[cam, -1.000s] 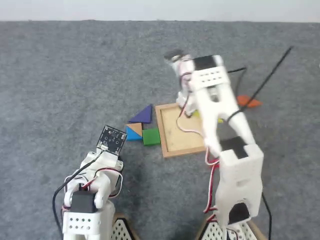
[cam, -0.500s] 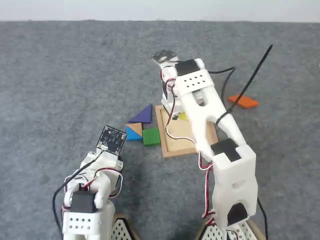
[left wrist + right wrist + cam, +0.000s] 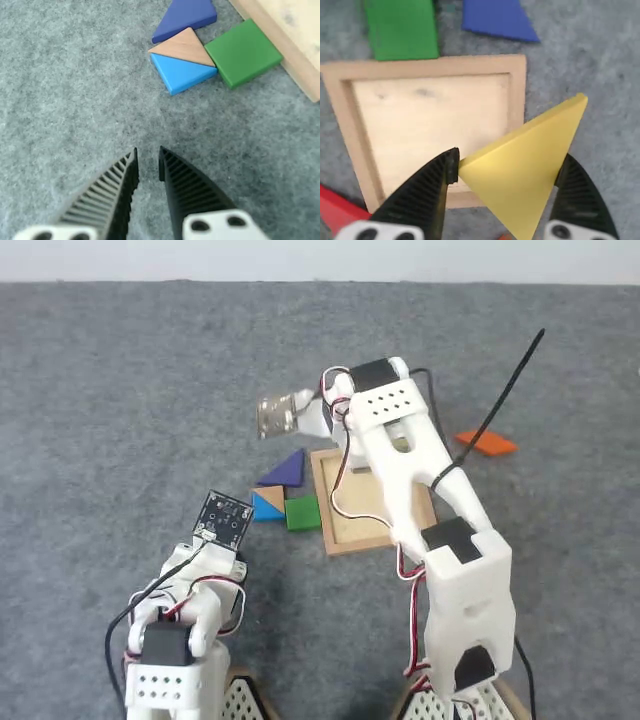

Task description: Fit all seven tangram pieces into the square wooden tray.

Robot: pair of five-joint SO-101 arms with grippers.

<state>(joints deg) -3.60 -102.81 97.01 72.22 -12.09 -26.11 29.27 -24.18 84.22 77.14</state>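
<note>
Grey carpet (image 3: pixel 120 390); right jaws grip yellow triangle (image 3: pixel 525 160) near tray (image 3: pixel 518 85).

Robotics lab bench: 2 white arms (image 3: pixel 455 580) on grey felt (image 3: pixel 120 390).

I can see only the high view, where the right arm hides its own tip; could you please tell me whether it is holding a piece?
Observer: Yes, the right fingers are shut on a yellow triangle, near a corner of the tray.
Operator: Thank you. Is anything inside the tray?
Observer: No; the part of its floor that the right wrist view shows is bare wood.
Operator: And the left fingers?
Observer: The left fingers are slightly apart and empty, over the carpet, short of the blue triangle.
</note>
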